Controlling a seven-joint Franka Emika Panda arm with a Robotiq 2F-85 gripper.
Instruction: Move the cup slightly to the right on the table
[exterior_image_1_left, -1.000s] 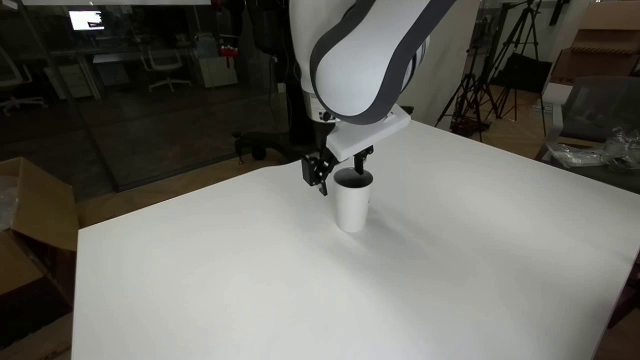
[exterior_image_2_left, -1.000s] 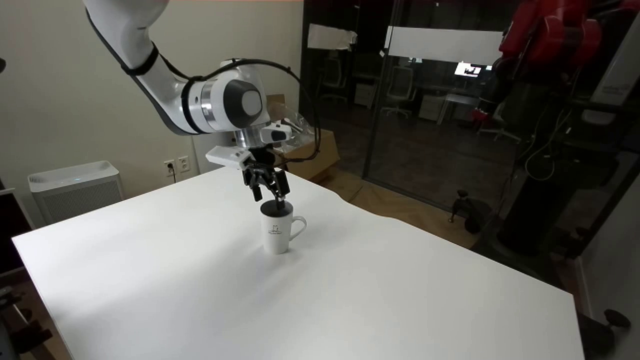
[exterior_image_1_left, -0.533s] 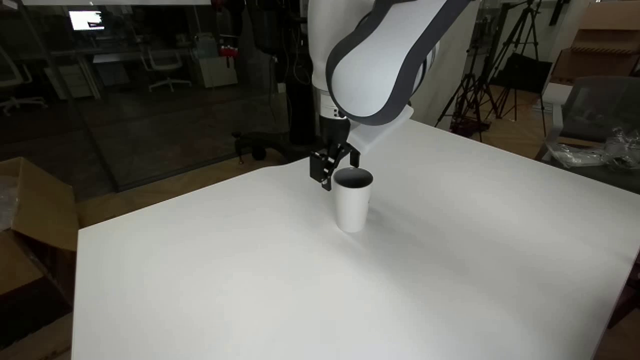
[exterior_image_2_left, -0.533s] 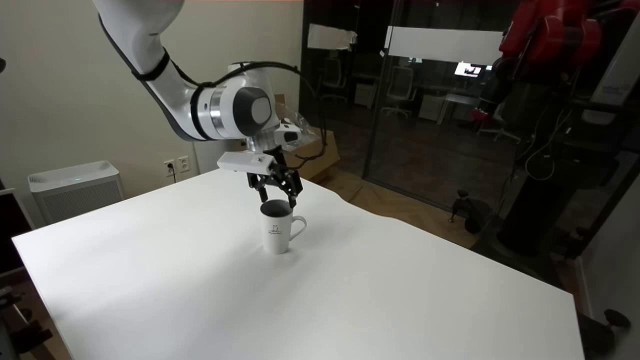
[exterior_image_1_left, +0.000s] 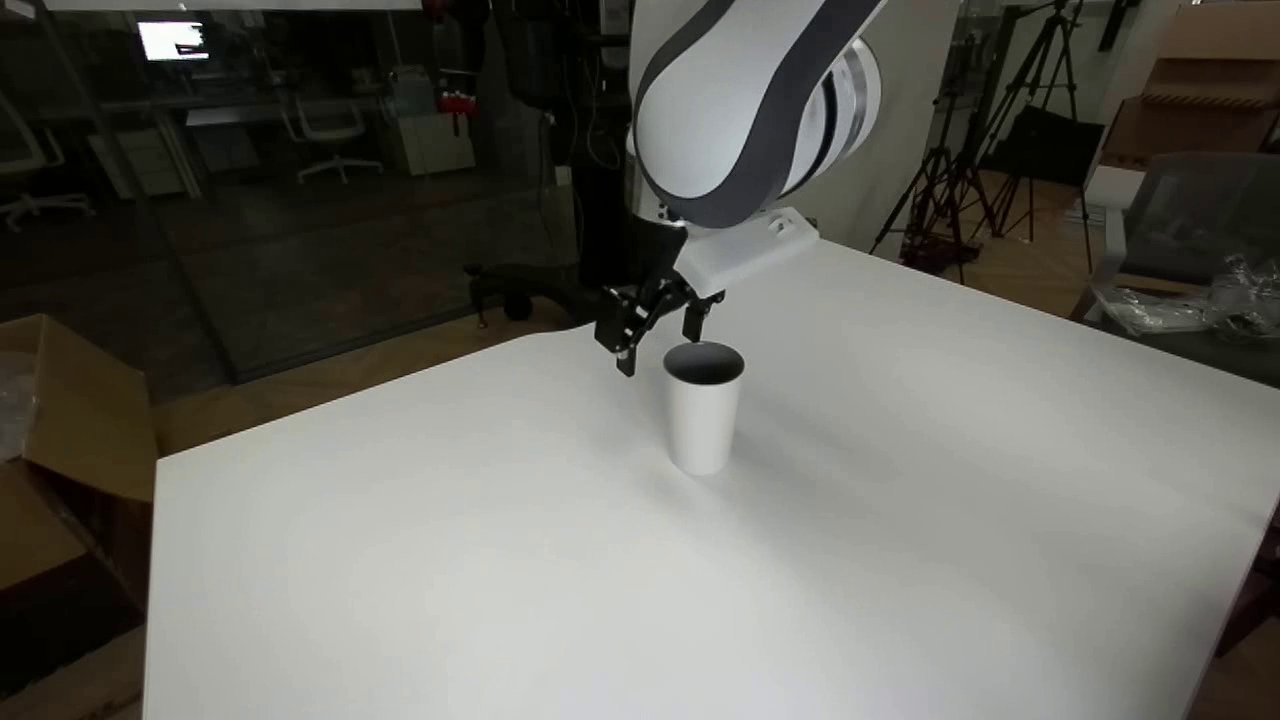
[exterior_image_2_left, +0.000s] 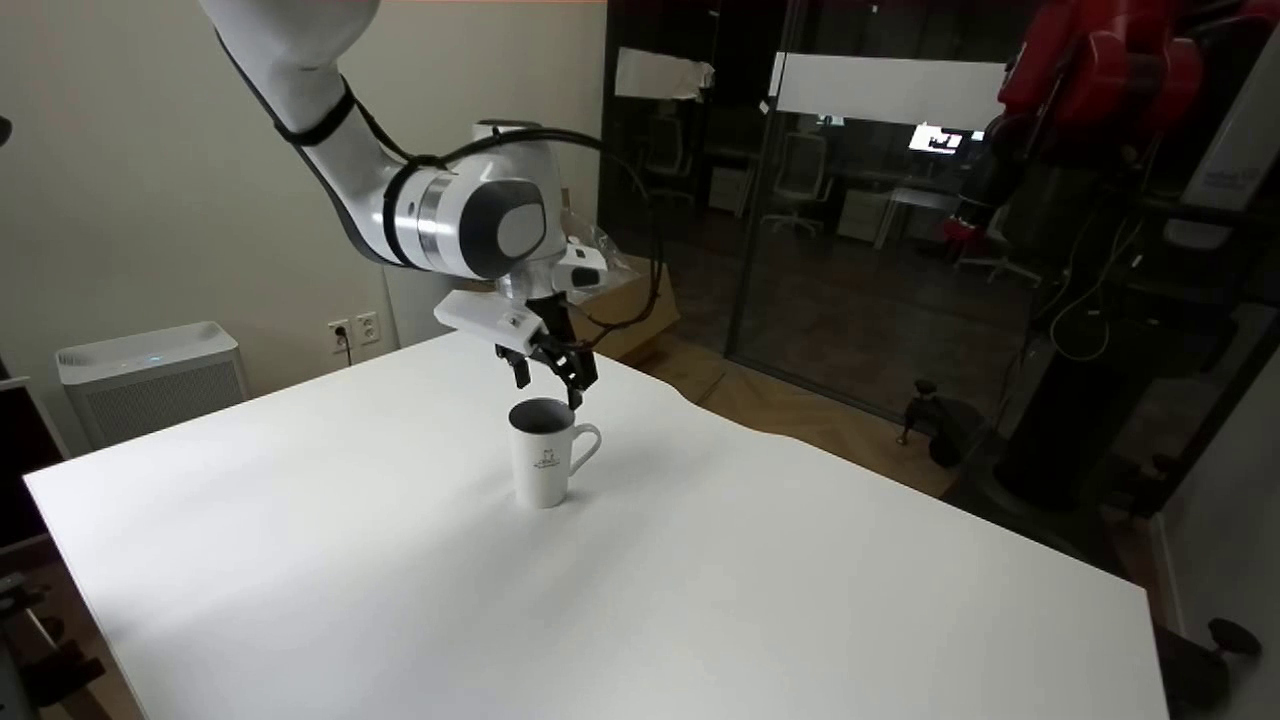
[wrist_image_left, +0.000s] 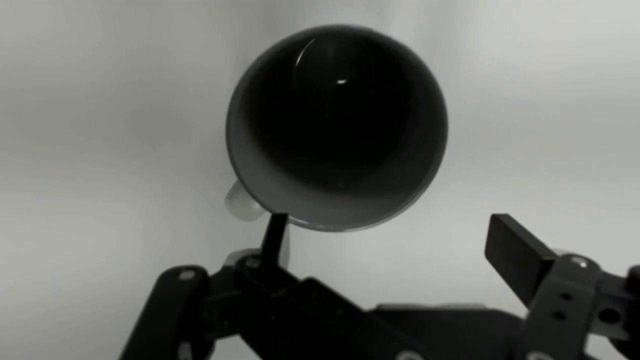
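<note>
cup (exterior_image_2_left: 541, 465): upright on the table (exterior_image_1_left: 420, 570), inboard of the wavy edge, well apart from the corners that show; white outside, dark inside, small print on its side
handle (exterior_image_2_left: 597, 441): points toward the right corner in an exterior view; in the wrist view a pale bit of it shows beside the rim
gripper (exterior_image_1_left: 659, 354): jaws spread wide, table top showing in the gap
offset: gripper up-left of the rim in an exterior view, seen against the wavy edge
contact: a fingertip (wrist_image_left: 276, 232) meets the rim outline in the wrist view; can't tell if it touches
arm (exterior_image_2_left: 365, 180): enters from the upper left in an exterior view, black cable (exterior_image_2_left: 560, 136) looped off it
table top: plain white, soft grey shading around the cup
left corner: cardboard box (exterior_image_1_left: 90, 420) just beyond it in an exterior view
far right edge: mesh-back chair (exterior_image_1_left: 1195, 215) past it in that view
back left edge: white grilled appliance (exterior_image_2_left: 158, 385) past it in an exterior view
</note>
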